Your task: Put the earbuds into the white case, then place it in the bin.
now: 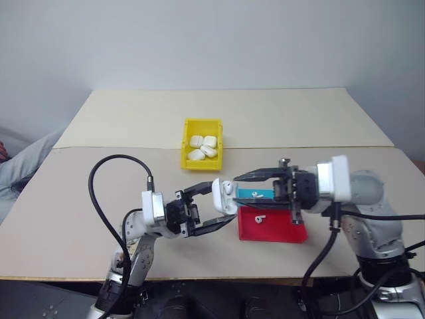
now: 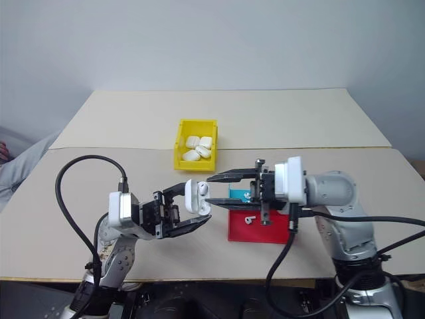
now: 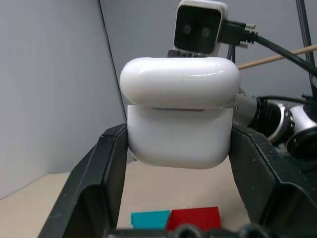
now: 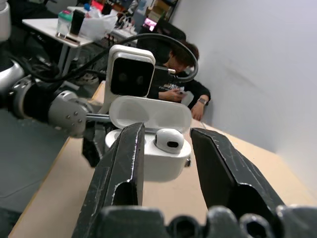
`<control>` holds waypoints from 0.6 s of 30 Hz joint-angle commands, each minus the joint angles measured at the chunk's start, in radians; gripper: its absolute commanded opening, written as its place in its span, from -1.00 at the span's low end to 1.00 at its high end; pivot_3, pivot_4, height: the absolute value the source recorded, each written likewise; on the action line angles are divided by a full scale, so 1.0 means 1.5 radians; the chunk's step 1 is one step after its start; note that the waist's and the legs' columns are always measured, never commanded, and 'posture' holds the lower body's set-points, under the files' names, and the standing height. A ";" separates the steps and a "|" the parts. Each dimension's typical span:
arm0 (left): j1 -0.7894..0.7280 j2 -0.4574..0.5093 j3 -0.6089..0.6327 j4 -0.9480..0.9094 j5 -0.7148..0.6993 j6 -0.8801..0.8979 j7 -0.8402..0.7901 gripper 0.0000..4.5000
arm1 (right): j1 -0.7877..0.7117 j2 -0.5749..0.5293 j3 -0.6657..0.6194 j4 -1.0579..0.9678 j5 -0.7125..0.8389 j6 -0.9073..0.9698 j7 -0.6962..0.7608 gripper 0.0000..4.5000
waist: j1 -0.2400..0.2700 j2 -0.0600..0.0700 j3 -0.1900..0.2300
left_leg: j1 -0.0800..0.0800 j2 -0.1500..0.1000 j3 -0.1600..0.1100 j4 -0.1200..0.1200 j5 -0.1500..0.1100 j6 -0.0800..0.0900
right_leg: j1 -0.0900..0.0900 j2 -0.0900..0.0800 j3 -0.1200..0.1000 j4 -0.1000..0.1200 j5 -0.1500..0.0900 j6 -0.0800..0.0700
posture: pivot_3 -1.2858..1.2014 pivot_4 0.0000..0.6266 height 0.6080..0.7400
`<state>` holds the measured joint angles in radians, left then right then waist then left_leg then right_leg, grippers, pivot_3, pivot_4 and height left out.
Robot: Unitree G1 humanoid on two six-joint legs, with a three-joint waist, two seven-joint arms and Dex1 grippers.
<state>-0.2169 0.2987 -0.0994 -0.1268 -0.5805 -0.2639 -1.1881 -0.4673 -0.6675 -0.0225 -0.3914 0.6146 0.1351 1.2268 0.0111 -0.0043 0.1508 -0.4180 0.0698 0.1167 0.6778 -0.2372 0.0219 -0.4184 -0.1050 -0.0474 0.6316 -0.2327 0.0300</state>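
The left gripper [image 1: 211,209] squeezes the case [image 1: 222,195] and holds it up with its lid open so the open right gripper [image 2: 211,181] can drop buds in, one bud [image 4: 168,140] sits inside already, another [image 1: 259,219] lies in the red tray [image 1: 292,234], and the bin [image 1: 185,146] holds more cases.

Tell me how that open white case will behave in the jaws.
The white case looks glossy and rounded, so it is probably slippery and could twist between the left gripper jaws. It seems rigid and light. Its raised hinged lid might flap or snap shut if nudged.
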 commanded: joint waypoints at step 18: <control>0.098 0.045 0.061 0.104 0.074 -0.134 -0.019 0.24 | -0.440 -0.018 0.385 0.547 -0.550 -0.119 0.164 -0.16 | -0.015 0.000 0.000 | -0.002 0.001 0.002 -0.001 0.000 0.000 | -0.003 0.000 0.000 0.000 0.000 -0.001 | 0.03 -0.52 1.00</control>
<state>-0.0749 0.3649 -0.0050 0.0736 -0.4727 -0.4518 -1.2325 -1.0858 -0.6996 0.5573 0.3942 -0.1786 0.0039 1.4689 -0.0110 -0.0040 0.1509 -0.4213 0.0709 0.1202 0.6768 -0.2369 0.0214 -0.4234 -0.1052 -0.0473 0.6319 -0.2329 0.0292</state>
